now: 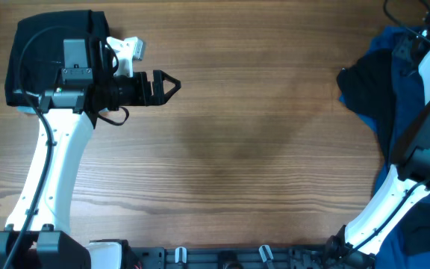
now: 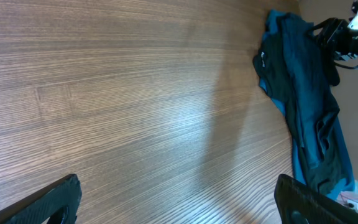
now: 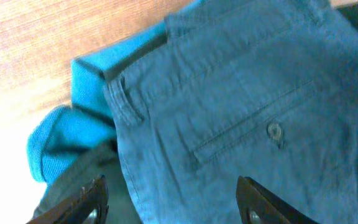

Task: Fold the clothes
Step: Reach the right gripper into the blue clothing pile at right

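A black fabric garment lies folded at the far-left corner of the wooden tabletop, partly under the left arm. The left hand hangs spread wide and empty above bare wood. At the right edge sits a heap of navy and royal-blue clothes. The right hand hovers over navy-blue shorts in that heap, fingers apart, nothing visibly pinched.

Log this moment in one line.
left gripper open over table | right gripper open above blue shorts on clothes pile | black garment lying beneath left arm
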